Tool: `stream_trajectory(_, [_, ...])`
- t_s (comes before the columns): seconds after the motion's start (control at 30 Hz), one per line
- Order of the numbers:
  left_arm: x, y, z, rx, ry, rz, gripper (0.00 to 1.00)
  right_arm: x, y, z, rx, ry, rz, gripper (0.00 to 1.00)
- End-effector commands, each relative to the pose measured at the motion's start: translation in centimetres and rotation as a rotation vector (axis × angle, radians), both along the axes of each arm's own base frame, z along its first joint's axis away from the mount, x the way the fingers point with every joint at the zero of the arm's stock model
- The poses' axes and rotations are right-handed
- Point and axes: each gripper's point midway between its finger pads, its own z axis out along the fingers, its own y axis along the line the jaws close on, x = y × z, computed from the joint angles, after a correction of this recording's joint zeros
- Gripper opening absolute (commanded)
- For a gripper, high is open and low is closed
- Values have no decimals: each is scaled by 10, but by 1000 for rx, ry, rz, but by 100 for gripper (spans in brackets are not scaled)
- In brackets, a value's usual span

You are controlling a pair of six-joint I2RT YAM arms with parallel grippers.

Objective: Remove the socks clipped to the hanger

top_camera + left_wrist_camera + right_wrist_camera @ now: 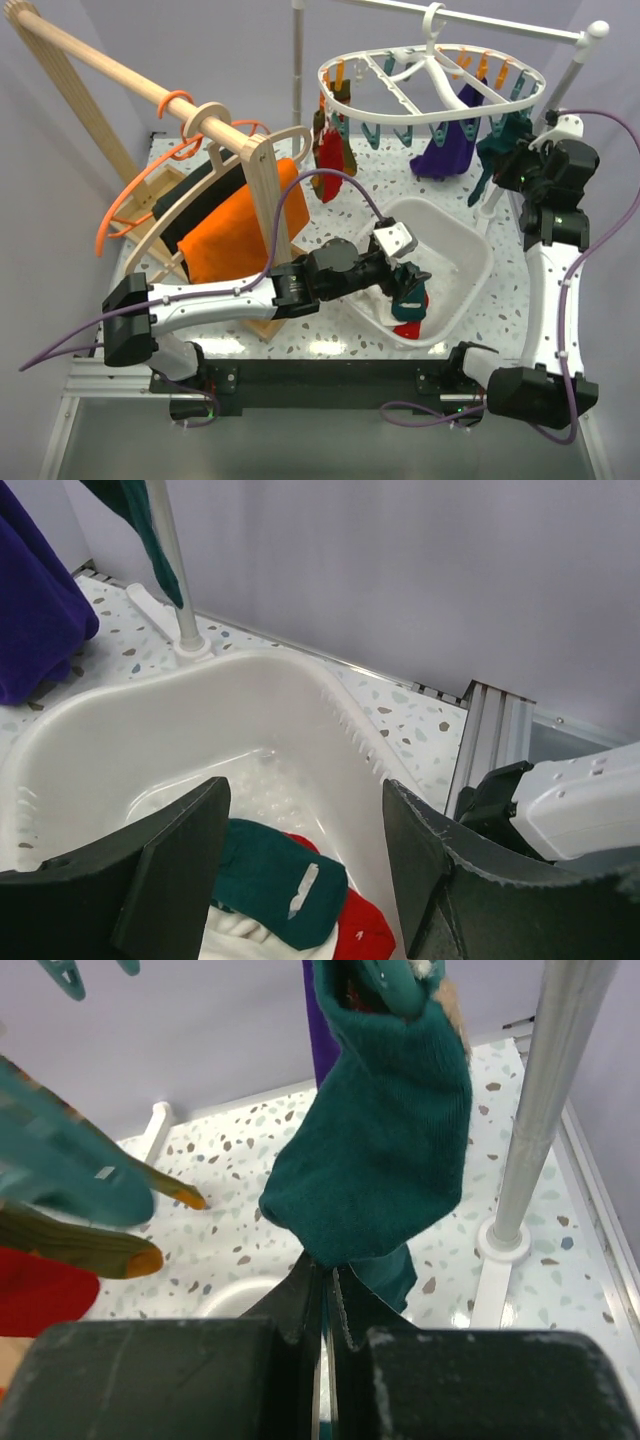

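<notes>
Green sock hangs clipped to hanger, its lower edge right at the tips of right gripper. Jaws pressed together; fabric caught or not, cannot tell. Left gripper spread wide. Below it, teal sock and red sock lie in white basin.

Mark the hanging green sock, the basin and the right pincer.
hanging green sock point(385, 1130), right wrist view, middle of the fabric.
basin point(455, 265), top view, bare inner wall.
right pincer point(325, 1272), right wrist view, between its shut tips at the sock's bottom edge.
</notes>
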Motion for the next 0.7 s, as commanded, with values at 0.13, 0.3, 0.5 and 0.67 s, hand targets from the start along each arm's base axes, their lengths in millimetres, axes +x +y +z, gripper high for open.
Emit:
stream_trajectory(0.13, [-11,-20,36,-130,-73,107,69,-68,32,12,101,121,30,0])
stream_trajectory(0.3, [-15,-28,42,-182,-104,164,80,-98,53,11,128,190,82,0])
stream_trajectory(0.5, [1,-44,42,-171,-132,252,89,-128,70,27,139,208,127,0])
stream_trajectory(0.67, [23,-56,44,-126,-207,372,95,-139,85,36,178,210,186,0])
